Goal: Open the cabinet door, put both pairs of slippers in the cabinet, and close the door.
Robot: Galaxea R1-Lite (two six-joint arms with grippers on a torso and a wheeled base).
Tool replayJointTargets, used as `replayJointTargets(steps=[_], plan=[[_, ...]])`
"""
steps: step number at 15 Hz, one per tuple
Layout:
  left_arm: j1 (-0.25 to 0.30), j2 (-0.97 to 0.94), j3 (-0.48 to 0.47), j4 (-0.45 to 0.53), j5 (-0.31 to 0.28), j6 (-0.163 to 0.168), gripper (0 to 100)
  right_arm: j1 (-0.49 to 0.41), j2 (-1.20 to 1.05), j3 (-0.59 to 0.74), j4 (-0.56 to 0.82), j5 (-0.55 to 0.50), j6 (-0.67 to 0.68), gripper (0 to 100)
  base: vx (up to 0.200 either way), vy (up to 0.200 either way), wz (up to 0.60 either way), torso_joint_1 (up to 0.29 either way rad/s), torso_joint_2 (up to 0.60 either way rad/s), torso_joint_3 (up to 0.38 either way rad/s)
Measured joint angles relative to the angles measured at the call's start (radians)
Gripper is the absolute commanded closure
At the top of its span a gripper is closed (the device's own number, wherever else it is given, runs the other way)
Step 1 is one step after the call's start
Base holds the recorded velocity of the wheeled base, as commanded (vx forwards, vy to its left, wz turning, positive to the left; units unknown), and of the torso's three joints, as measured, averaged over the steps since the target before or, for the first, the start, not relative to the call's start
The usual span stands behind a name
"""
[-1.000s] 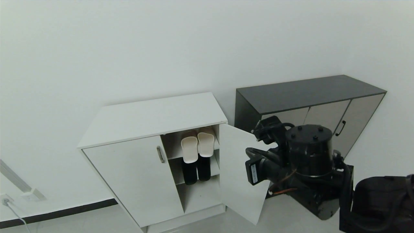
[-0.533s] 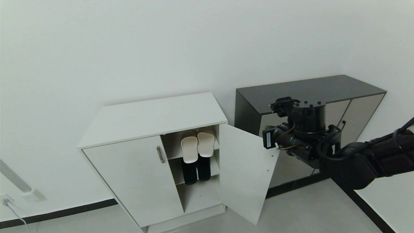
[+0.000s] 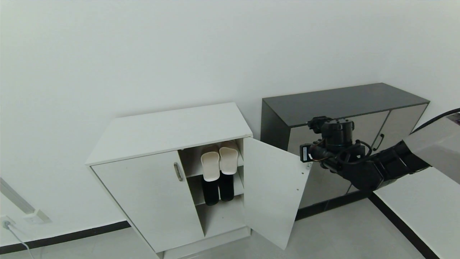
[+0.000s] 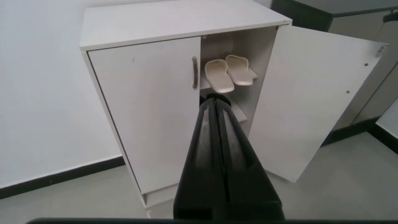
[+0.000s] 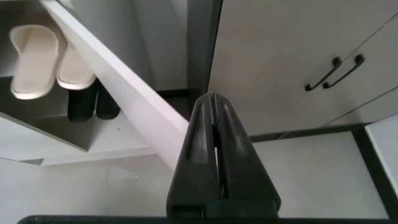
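The white cabinet (image 3: 169, 129) stands against the wall with its right door (image 3: 273, 190) swung open and its left door (image 4: 149, 106) closed. A cream pair of slippers (image 3: 219, 162) lies on the upper shelf, heels outward. A black pair of slippers (image 3: 218, 190) sits on the shelf below. My right arm (image 3: 345, 162) stretches in from the right, behind the open door's outer edge. In the right wrist view my right gripper (image 5: 214, 102) is shut and empty, its tip close to that door (image 5: 124, 93). My left gripper (image 4: 214, 102) is shut, empty, and pointing at the cabinet opening from farther back.
A dark cabinet (image 3: 345, 100) with grey doors and black handles (image 3: 378, 142) stands right of the white one, behind my right arm. A white surface with a black edge (image 3: 424, 205) fills the lower right. A wall socket with a cable (image 3: 7, 223) is at the lower left.
My right arm has moved away from the camera, down and toward the open door's outer edge. The door and both pairs of slippers have stayed put.
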Motion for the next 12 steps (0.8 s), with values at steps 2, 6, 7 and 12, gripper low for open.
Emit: replayJointTargets(steps=[2, 6, 7, 12], plan=[[0.000, 0.000, 0.000, 0.000, 0.000, 0.000, 100, -0.015, 0.035, -0.017, 0.000, 0.003, 0.001, 100, 0.000, 0.000, 0.00, 0.000, 0.00, 0.000], [0.000, 0.000, 0.000, 0.000, 0.000, 0.000, 100, -0.025, 0.071, -0.029, -0.002, 0.003, 0.002, 100, 0.000, 0.000, 0.00, 0.000, 0.00, 0.000], [0.000, 0.000, 0.000, 0.000, 0.000, 0.000, 100, -0.025, 0.075, -0.029, -0.002, 0.003, 0.002, 100, 0.000, 0.000, 0.00, 0.000, 0.00, 0.000], [0.000, 0.000, 0.000, 0.000, 0.000, 0.000, 100, -0.023, 0.094, -0.030, -0.002, 0.003, 0.002, 100, 0.000, 0.000, 0.00, 0.000, 0.00, 0.000]])
